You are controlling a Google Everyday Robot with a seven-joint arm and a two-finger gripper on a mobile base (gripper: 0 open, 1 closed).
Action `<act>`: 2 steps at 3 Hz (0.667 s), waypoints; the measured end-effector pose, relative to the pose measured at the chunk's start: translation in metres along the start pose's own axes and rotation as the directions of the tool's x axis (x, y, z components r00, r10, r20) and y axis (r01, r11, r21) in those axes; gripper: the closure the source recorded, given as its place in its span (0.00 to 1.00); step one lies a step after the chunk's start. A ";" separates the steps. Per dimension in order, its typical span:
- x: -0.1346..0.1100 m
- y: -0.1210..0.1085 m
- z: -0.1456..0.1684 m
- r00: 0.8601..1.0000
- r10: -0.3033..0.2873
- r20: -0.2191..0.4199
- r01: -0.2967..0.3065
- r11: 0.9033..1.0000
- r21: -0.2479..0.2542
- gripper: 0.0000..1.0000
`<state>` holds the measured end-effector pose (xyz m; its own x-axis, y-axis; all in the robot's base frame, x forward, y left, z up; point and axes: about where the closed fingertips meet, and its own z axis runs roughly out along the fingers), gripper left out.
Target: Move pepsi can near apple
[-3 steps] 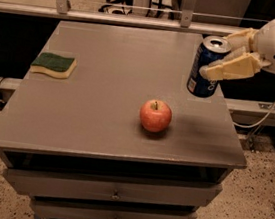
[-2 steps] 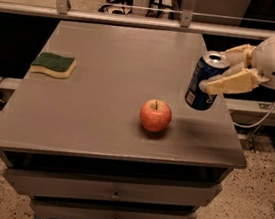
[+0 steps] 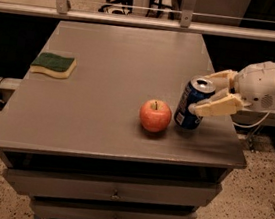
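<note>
Gripper [image 3: 200, 93], entering from the right edge, is clamped on the pepsi can [image 3: 187, 102]: one cream finger [image 3: 213, 107] crosses the can's near side and the other reaches around its far side by the silver top. The can leans slightly, with its base at the tabletop (contact with the surface cannot be confirmed). The apple [image 3: 155, 116] stands just left of the can, close beside it with a narrow gap, stem up. Both sit toward the front right of a grey table [image 3: 109, 52]. A green-and-yellow sponge [image 3: 53, 64] lies well apart near the left edge. Drawers [image 3: 111, 191] run beneath the top.
</note>
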<state>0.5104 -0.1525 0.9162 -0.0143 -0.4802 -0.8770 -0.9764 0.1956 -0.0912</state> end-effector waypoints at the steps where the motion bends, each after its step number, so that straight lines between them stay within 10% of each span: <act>1: 0.010 0.005 0.007 1.000 -0.009 -0.023 0.008 1.000 -0.027 0.84; 2: 0.015 0.007 0.012 0.999 -0.026 -0.046 0.024 0.998 -0.050 0.61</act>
<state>0.5062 -0.1479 0.8964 0.0012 -0.5239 -0.8518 -0.9860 0.1412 -0.0882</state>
